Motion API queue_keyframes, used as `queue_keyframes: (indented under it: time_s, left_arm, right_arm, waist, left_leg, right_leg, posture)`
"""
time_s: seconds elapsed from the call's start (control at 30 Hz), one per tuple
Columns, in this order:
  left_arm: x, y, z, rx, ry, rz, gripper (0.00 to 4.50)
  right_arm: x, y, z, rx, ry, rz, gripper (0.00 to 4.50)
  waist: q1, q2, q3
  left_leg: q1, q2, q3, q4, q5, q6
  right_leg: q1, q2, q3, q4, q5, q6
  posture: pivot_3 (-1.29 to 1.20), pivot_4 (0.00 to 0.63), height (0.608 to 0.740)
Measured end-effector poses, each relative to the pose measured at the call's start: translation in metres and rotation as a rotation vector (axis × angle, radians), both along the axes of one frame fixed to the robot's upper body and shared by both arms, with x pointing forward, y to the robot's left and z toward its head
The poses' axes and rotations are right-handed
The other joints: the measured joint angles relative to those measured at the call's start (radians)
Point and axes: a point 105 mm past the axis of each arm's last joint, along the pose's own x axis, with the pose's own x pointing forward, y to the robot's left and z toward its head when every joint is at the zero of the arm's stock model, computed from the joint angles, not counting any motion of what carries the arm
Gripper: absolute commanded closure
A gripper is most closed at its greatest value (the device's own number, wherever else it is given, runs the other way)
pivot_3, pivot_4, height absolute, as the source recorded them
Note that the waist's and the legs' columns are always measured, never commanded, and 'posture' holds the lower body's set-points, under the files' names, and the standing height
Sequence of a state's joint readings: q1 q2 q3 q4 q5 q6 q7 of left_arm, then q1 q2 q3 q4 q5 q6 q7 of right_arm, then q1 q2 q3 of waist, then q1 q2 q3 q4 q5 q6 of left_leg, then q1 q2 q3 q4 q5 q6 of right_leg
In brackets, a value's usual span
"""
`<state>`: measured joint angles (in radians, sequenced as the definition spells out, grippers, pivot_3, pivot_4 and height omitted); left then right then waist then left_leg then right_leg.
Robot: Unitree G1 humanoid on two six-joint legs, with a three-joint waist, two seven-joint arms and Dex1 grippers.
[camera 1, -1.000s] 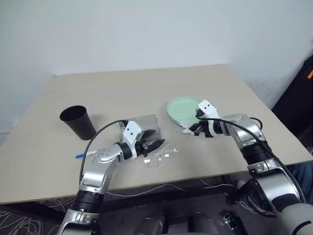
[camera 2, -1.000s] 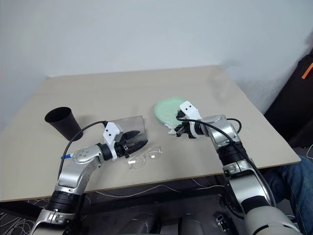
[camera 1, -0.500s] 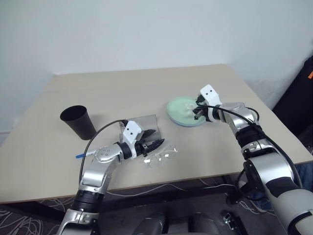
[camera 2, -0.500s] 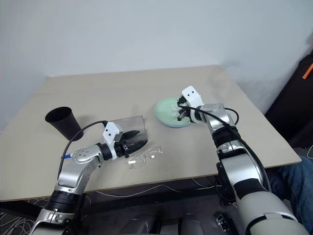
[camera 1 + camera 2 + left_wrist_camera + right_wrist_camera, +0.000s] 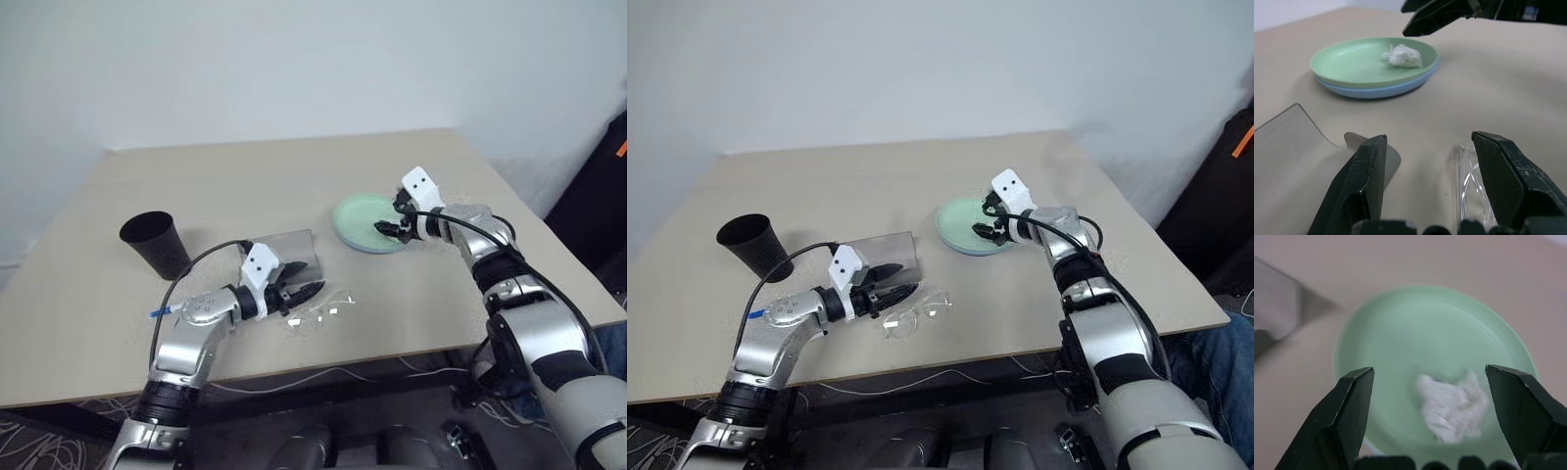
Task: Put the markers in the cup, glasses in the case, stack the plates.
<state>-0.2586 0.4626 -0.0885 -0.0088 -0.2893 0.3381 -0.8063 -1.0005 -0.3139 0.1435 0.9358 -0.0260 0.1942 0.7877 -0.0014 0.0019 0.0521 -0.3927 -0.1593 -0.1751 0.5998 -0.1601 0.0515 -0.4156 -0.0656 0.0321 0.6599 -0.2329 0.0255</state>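
Left wrist view: clear glasses (image 5: 1474, 188) lie on the table between the left gripper (image 5: 306, 293)'s parted, empty fingers; light, slippery, best pinched at the bridge. Beyond, the right gripper (image 5: 385, 227) gapes over a white wad (image 5: 1402, 56) on stacked plates (image 5: 1364, 71). No legible writing.

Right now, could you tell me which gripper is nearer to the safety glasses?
Left. The left gripper hovers open right beside the glasses, by the grey case. The right gripper is open farther off, over the stacked plates.
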Motion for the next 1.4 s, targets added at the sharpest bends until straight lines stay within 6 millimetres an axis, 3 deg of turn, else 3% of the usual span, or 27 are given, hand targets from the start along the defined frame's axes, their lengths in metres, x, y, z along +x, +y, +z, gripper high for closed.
queue_keyframes:
  time_s: [0.17, 0.37, 0.73, 1.03, 1.4]
  left_arm:
    - [0.004, 0.007, 0.017, 0.081, -0.001, -0.086, 1.60]
    - [0.003, 0.016, 0.026, 0.224, 0.083, -0.259, 1.60]
    - [0.006, 0.023, 0.020, 0.425, 0.237, -0.458, 1.60]
    - [0.010, 0.003, 0.016, 0.402, 0.377, -0.505, 1.60]
    - [0.006, -0.007, 0.000, 0.421, 0.451, -0.532, 1.60]
  right_arm:
    - [-0.027, 0.000, -0.022, 0.010, -0.022, 0.146, 0.50]
    - [-0.046, 0.007, -0.033, 0.019, -0.070, 0.220, 0.50]
    - [-0.052, 0.033, -0.034, 0.107, -0.134, 0.205, 0.50]
    - [-0.062, 0.034, -0.048, 0.154, -0.134, 0.131, 0.50]
    - [-0.065, 0.037, -0.046, 0.184, -0.151, 0.101, 0.50]
  waist:
    - [-0.001, 0.001, 0.000]
    - [-0.017, 0.001, 0.000]
    - [-0.020, 0.001, 0.000]
    - [-0.022, 0.001, 0.000]
    - [-0.024, 0.001, 0.000]
  left_leg:
    - [0.000, 0.000, 0.001, 0.000, 0.000, 0.000]
    - [0.001, 0.001, 0.000, 0.000, 0.000, 0.000]
    - [0.001, 0.001, -0.001, -0.001, 0.000, 0.000]
    - [0.000, 0.001, 0.000, 0.000, 0.000, 0.000]
    - [0.001, 0.002, 0.000, 0.000, 0.000, 0.000]
  right_leg:
    - [0.002, 0.000, 0.000, 0.000, 0.000, 0.000]
    - [0.002, 0.001, 0.001, 0.001, 0.000, 0.000]
    - [0.001, 0.002, 0.002, 0.000, 0.000, 0.000]
    - [0.000, 0.003, 0.004, 0.001, 0.000, 0.000]
    - [0.001, 0.004, 0.004, 0.001, 0.000, 0.000]
  posture:
    - [0.00, 0.000, 0.740]
    - [0.00, 0.000, 0.740]
    - [0.00, 0.000, 0.740]
    - [0.00, 0.000, 0.740]
    - [0.00, 0.000, 0.740]
